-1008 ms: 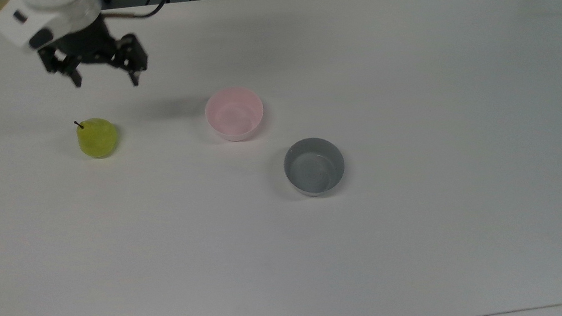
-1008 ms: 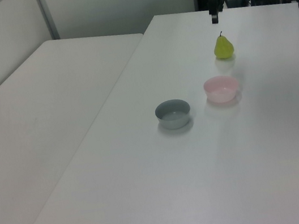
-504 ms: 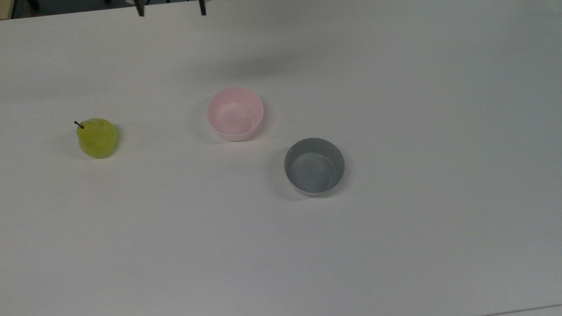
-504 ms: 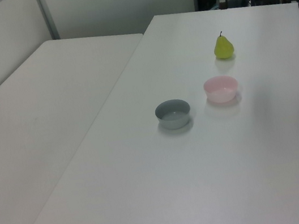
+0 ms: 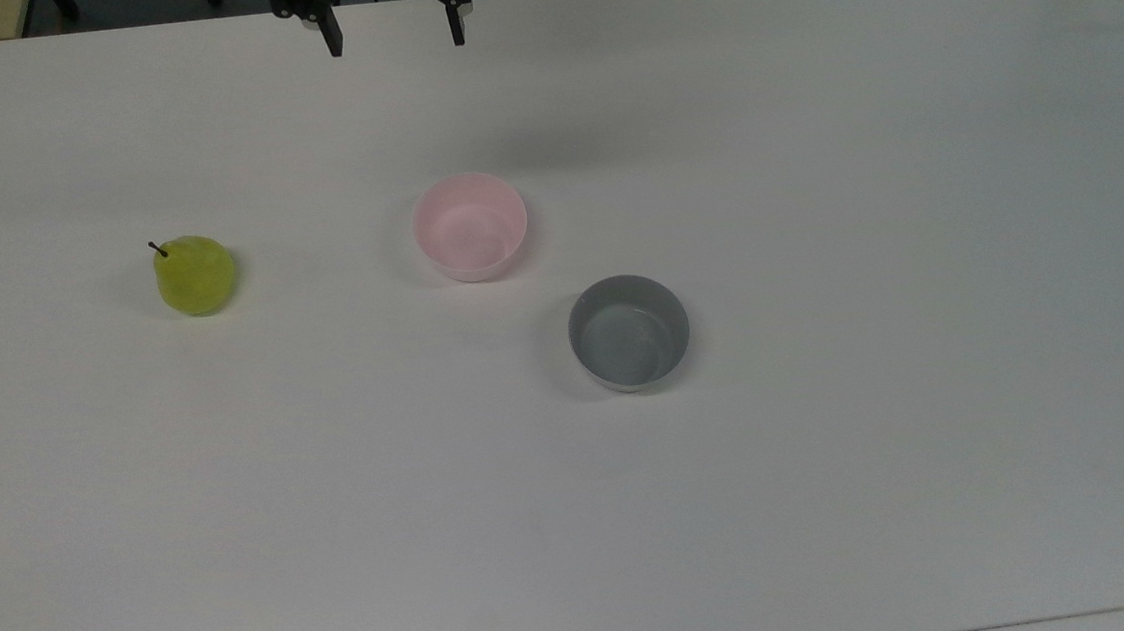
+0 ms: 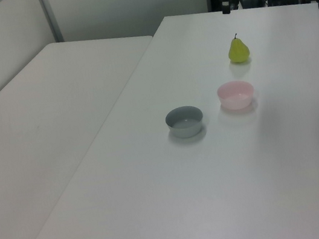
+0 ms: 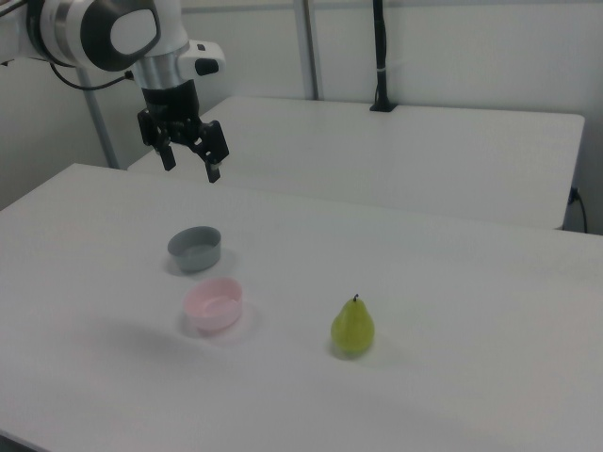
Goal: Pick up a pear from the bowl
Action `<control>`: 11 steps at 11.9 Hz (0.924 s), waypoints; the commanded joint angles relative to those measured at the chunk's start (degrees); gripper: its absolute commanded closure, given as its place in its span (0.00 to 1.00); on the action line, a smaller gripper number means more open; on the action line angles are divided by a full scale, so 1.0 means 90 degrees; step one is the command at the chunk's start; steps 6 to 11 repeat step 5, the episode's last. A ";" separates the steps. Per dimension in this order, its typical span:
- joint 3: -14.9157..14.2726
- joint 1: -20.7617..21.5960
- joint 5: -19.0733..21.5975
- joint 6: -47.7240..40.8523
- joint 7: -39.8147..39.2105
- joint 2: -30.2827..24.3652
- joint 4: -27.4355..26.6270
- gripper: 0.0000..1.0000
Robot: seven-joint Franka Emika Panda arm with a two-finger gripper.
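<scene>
pear (image 5: 195, 275): stands upright on the bare worktop (image 5: 837, 494), stem up, toward the top view's left edge; not in any bowl, so the task wording and the scene disagree.
pink bowl (image 5: 470, 226): empty, near the middle of the worktop, well apart from the pear.
grey bowl (image 5: 628, 331): empty, just beside the pink bowl, on the side away from the pear.
why so: judged, the pear sits free with open space all round, so a straight drop from above should meet nothing.
gripper (image 7: 188, 156): fingers spread wide, nothing between them.
arm pose: wrist points down, gripper hangs high above the worktop's far edge in the top view, well apart from the pear.
risk: round fruit may roll if pinched off-centre.
</scene>
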 commanded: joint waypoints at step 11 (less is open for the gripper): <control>-0.0067 -0.0018 0.0106 0.0203 -0.0027 -0.0066 -0.0089 0.00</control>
